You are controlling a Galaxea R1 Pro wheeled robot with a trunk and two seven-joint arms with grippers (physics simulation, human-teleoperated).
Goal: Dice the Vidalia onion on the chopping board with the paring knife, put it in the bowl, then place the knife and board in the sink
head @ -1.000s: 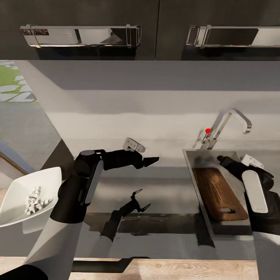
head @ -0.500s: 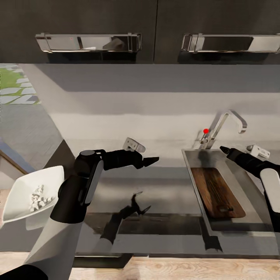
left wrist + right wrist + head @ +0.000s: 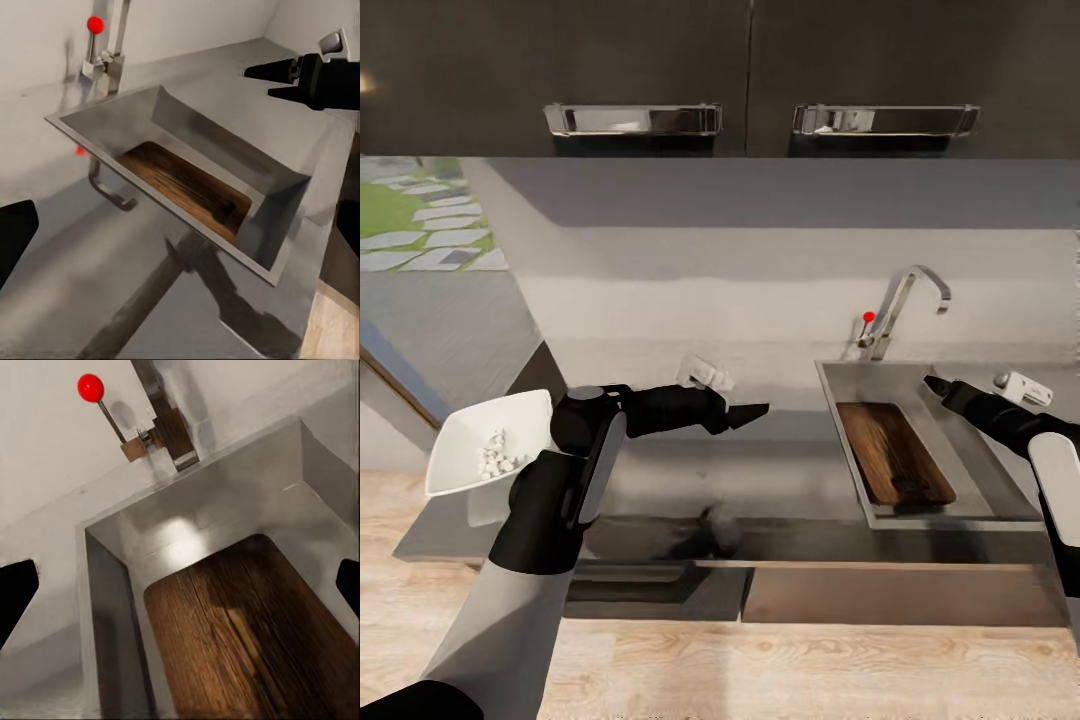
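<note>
**So, basically wrapping up here: board's in the sink, knife is the open question**

Okay, going big to small. The counter (image 3: 800, 480) is stretching across the head view, glossy grey, with dark cabinets hanging above it. The sink (image 3: 960, 440) is sitting at the right end of it, tap (image 3: 905, 300) with the red-tipped lever behind. The chopping board (image 3: 890, 450) is lying flat inside the basin, and the right wrist view is looking straight down on its wood grain (image 3: 255, 637).

Over at the far left, the bowl (image 3: 485, 440) is sitting on the counter's end with a little heap of white diced onion (image 3: 495, 455) in it. So dicing and bowling look done, and the board is already placed.

What's left, going by these shots: the paring knife. I'm not spotting it anywhere, so I can't say whether it's under the board's shadow in the basin or somewhere else.

The left end effector (image 3: 750, 410) is hovering over the bare counter, holding nothing, fingers spread going by its wrist view. The right end effector (image 3: 935, 383) is hanging above the sink's far side, fingers parted (image 3: 281, 79), also empty.
</note>
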